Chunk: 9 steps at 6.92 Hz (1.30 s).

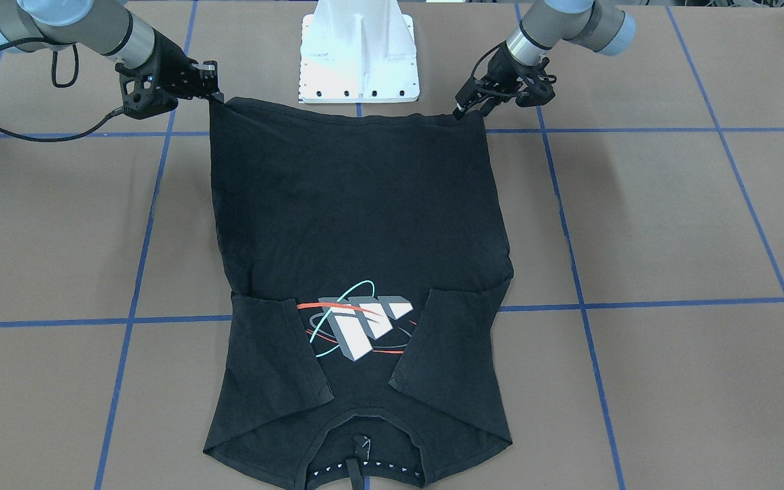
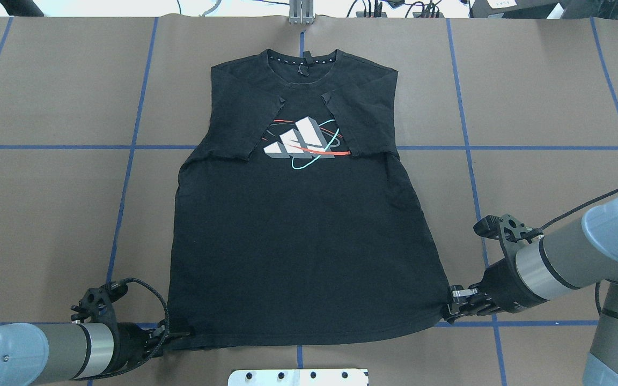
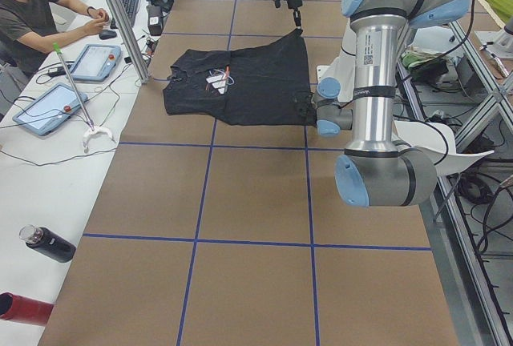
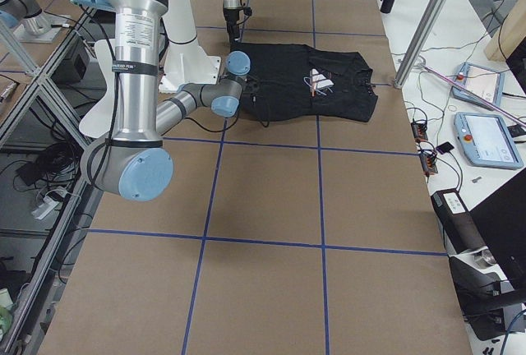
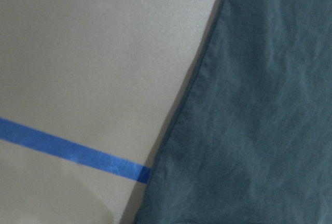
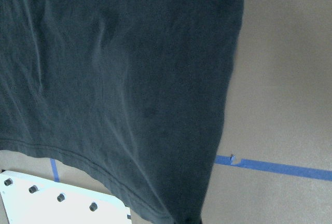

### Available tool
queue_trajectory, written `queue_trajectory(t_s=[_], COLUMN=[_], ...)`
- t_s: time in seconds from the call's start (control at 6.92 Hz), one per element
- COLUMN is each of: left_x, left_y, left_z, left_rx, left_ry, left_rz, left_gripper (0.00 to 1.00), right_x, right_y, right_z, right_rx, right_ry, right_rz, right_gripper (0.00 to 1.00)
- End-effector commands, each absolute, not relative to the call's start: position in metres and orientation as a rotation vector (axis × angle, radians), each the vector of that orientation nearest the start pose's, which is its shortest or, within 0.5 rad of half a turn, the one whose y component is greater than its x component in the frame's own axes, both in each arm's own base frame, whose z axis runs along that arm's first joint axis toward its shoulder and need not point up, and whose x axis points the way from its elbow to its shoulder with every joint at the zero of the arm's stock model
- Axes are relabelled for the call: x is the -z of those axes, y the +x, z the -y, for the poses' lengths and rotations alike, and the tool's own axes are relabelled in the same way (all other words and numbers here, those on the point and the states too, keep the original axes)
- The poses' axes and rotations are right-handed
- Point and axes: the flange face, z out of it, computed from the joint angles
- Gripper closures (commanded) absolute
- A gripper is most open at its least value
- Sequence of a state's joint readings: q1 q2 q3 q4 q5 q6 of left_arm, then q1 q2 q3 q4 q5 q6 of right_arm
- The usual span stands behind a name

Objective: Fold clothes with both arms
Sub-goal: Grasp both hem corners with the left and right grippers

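Black T-shirt (image 2: 298,241) lies flat on the brown table (image 2: 46,214), logo up and sleeves tucked in, its long axis running from the near hem to the far collar. At the hem the left gripper (image 2: 177,336) is still open at the left corner and the right gripper (image 2: 453,310) pinches the right corner, fingers narrow on cloth (the right corner looks slightly lifted). Both arms look equally placed, so the fold should probably travel straight away from them, toward the collar.
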<state>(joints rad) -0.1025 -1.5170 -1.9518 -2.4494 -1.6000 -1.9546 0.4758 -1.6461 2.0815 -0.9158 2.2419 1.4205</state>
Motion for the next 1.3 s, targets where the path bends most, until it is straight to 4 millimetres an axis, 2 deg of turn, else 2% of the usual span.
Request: queue_trajectory(t_s=[0.0,0.29,0.43,0.58,0.72,0.87,1.16], left_x=[-0.403,-0.404,-0.404,-0.401,-0.388,-0.369,-0.361], left_y=[0.462,0.462,0.462,0.460,0.453,0.437,0.391], left_z=[0.177,0.176,0.176,0.177,0.177,0.178,0.171], left_rx=[0.407,0.403,0.404,0.406,0.403,0.402,0.368], left_ry=[-0.198,-0.199,-0.197,-0.197,-0.201,-0.205,-0.217], left_rz=[-1.199,-1.196,-1.187,-1.189,-1.213,-1.250,-1.244], left_gripper=[0.43,0.71,0.93,1.00,1.00,1.00,1.00], right_x=[-0.370,-0.370,-0.370,-0.368,-0.367,-0.368,-0.368], right_y=[-0.356,-0.357,-0.357,-0.357,-0.358,-0.355,-0.344], right_z=[0.266,0.265,0.265,0.265,0.266,0.267,0.268], right_rx=[0.078,0.080,0.080,0.081,0.082,0.076,0.092], right_ry=[-0.252,-0.253,-0.253,-0.252,-0.251,-0.250,-0.295], right_rz=[1.174,1.173,1.173,1.176,1.179,1.176,1.188], right_gripper=[1.00,1.00,1.00,1.00,1.00,1.00,1.00])
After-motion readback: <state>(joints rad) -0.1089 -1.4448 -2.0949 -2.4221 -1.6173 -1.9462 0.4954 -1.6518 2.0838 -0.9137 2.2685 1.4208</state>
